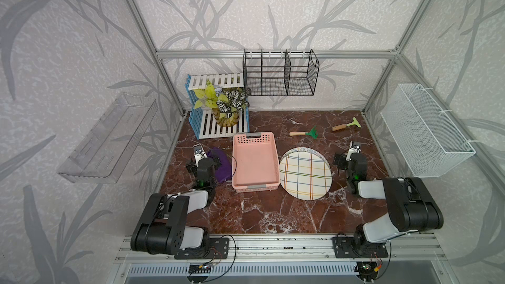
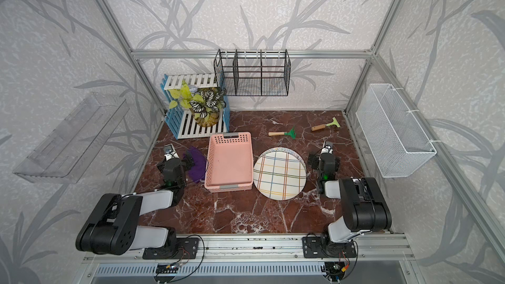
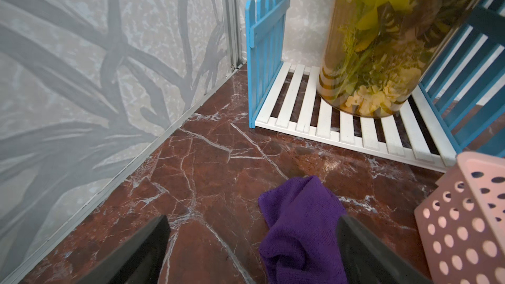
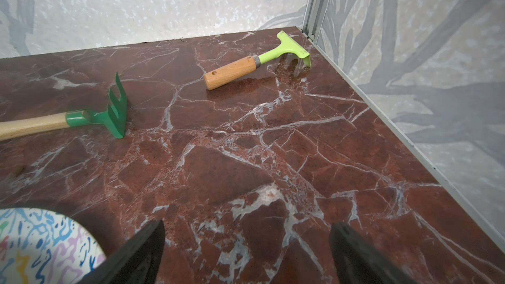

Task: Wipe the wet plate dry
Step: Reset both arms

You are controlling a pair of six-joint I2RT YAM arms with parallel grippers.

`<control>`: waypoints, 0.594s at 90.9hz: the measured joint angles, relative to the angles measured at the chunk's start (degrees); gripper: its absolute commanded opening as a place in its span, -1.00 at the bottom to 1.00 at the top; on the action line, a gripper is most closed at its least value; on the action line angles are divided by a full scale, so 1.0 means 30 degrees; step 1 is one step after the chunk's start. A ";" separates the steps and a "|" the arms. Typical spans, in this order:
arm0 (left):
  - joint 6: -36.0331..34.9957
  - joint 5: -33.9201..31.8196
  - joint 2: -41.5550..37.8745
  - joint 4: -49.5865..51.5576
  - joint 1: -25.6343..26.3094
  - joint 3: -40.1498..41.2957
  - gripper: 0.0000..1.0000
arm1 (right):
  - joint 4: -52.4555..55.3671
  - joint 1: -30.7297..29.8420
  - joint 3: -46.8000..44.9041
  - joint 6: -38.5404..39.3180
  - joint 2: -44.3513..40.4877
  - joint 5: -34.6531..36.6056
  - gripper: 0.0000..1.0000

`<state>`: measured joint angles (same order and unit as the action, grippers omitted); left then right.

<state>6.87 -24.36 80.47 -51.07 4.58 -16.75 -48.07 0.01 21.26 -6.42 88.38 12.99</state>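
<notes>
**Both arms idle, checked plate untouched beside the pink basket**

The checked plate (image 1: 305, 176) lies face up on the red marble counter (image 1: 273, 214), just to the right of the pink basket (image 1: 255, 162); in both top views its rim sits close to the basket's wall. It rests on a second, patterned plate (image 1: 300, 149) that shows only as a crescent on the far side. The right wrist view shows that plate's (image 4: 49, 241) coloured squiggles. The pictures are too coarse to tell whether the checked surface is wet.

The purple cloth (image 1: 222, 166) lies crumpled on the counter on the other side of the basket, beside the left arm's wrist. The left fingers (image 3: 131, 255) are spread wide and grasp nothing. In the left wrist view the cloth (image 3: 297, 222) lies against one finger, possibly touching it.

The right fingers (image 4: 136, 252) are likewise released and spread over bare counter, just right of the plates.

Farther back lie a dark green hand rake (image 4: 109, 116) and a lime-green hand hoe (image 4: 284, 50), well apart from each other. A glass vase of plants (image 1: 226, 117) stands on a blue-and-white slatted stand (image 1: 218, 131) in the back left corner. A black wire rack (image 1: 278, 77) hangs on the back wall, a white mesh basket (image 1: 426, 132) on the right wall and a clear tray (image 1: 109, 137) on the left wall.
</notes>
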 measured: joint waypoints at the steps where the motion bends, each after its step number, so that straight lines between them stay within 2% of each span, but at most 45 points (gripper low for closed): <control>1: -0.0051 0.0117 0.0109 -0.0146 -0.0029 0.0000 1.00 | -0.0007 0.0000 0.0000 0.0007 0.0000 -0.0007 0.98; 16: -0.0903 0.1792 0.1996 -0.4437 -0.0619 0.0867 1.00 | -0.0007 0.0000 0.0007 0.0022 -0.0007 -0.0007 0.98; 34: -0.1472 0.3060 0.2229 -0.5625 -0.0663 0.1246 1.00 | 0.0000 0.0000 0.0015 0.0022 -0.0007 -0.0007 0.98; 54: -0.1792 0.3534 0.2229 -0.6062 -0.0663 0.1246 1.00 | -0.0007 0.0000 0.0036 0.0022 -0.0007 -0.0007 0.98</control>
<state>1.50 -13.76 87.15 -69.25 2.59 -13.02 -48.10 0.01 21.37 -6.35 88.36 12.97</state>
